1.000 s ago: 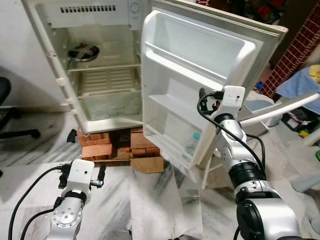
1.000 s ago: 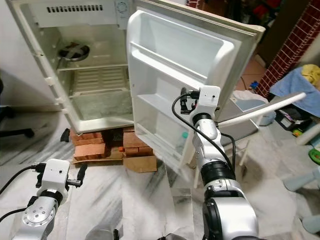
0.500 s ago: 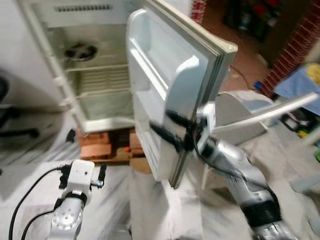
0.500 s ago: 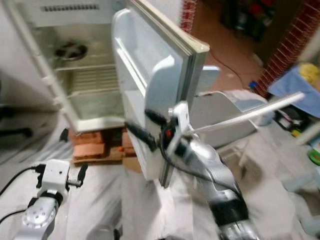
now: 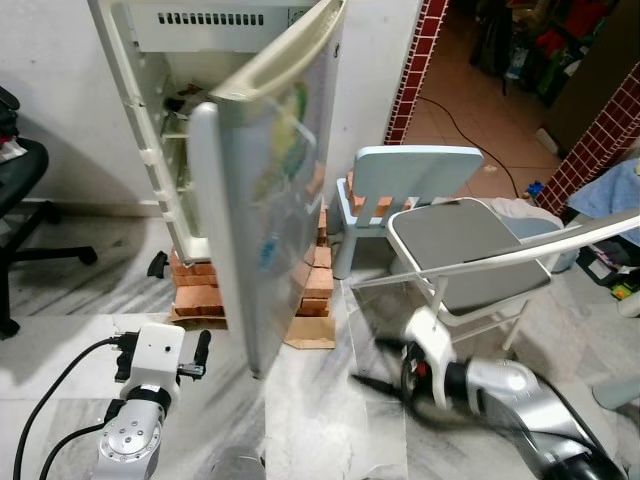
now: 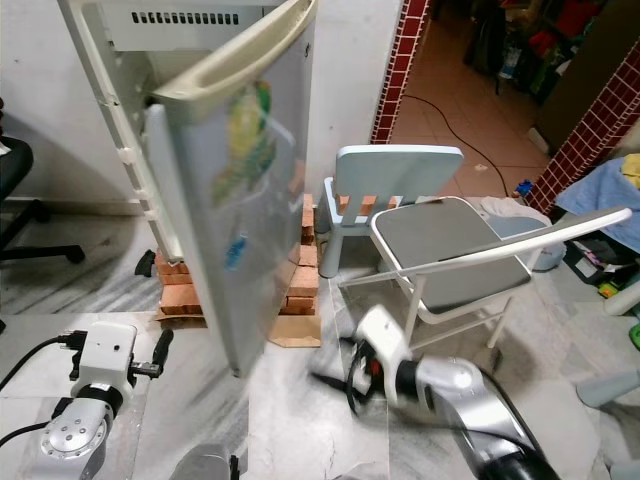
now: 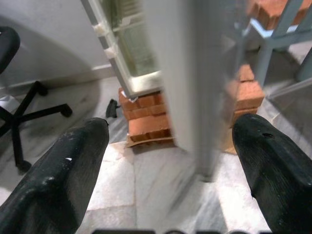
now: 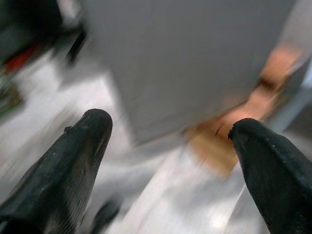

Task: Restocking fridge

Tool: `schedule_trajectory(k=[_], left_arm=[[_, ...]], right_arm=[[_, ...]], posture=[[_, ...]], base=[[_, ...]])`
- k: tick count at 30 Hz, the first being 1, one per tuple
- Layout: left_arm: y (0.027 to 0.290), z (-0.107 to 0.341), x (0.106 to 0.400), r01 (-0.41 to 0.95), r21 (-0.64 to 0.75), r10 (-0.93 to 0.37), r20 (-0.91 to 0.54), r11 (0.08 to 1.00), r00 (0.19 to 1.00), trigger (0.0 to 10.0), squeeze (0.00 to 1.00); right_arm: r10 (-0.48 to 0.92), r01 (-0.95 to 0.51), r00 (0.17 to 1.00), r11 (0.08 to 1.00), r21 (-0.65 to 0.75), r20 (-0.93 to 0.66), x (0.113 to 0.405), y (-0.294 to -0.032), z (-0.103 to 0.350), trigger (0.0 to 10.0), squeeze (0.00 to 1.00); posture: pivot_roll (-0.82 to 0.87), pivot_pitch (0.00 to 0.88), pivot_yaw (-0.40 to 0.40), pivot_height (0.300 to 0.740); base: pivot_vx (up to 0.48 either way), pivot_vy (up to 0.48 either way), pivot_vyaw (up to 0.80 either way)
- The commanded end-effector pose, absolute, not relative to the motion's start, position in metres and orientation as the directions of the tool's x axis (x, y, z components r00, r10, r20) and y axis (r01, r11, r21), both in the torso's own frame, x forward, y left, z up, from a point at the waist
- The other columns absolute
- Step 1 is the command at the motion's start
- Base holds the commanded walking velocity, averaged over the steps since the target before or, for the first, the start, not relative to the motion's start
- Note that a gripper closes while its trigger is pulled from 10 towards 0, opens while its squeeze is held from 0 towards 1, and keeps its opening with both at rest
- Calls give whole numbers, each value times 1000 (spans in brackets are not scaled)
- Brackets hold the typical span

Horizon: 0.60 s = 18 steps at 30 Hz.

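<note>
Fridge [image 5: 150, 120] door [image 5: 265, 215] half-shut: stiff, light, prob. swings freely; best pushed at free edge. Left tool [image 7: 165, 170], right tool [image 8: 168, 161] both released, nothing held.

half-shut fridge door [image 5: 262, 215] blocks the shelves; folding chair [image 5: 466, 245] crowds right

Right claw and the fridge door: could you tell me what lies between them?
Only bare marble floor, in both eye views; the open right claw hangs low, apart from the door.

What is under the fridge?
The fridge stands on stacks of red bricks, with flat cardboard under the bricks at the front. The half-shut door covers the middle, so what lies under there cannot be seen.
</note>
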<state>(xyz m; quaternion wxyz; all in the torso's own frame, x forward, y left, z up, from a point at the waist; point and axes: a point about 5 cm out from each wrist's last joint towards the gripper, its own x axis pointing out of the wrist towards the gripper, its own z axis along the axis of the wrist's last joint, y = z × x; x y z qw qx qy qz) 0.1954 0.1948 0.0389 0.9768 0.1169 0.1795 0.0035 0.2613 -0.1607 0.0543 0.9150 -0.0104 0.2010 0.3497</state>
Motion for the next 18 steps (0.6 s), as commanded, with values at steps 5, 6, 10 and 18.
schedule_trajectory(k=[5, 6, 10, 18], left_arm=[[194, 42, 199, 12, 216, 53, -296, 976, 954, 10000, 0], [194, 42, 200, 11, 211, 51, -284, 977, 957, 10000, 0], [194, 47, 206, 13, 237, 45, -237, 971, 970, 10000, 0], [198, 63, 232, 24, 263, 17, -155, 965, 988, 10000, 0]], right_arm=[[430, -428, 874, 902, 62, -226, 279, -168, 66, 10000, 0], [365, -362, 913, 931, 47, -182, 282, -166, 68, 10000, 0], [265, -262, 957, 964, 41, -116, 286, -163, 72, 10000, 0], [157, -151, 984, 986, 69, -87, 289, -153, 69, 10000, 0]], posture=[[197, 0, -69, 740], [194, 0, -69, 740], [192, 0, -66, 740], [184, 0, -57, 740]], base=[[0, 471, 0], [0, 476, 0], [0, 480, 0], [0, 480, 0]])
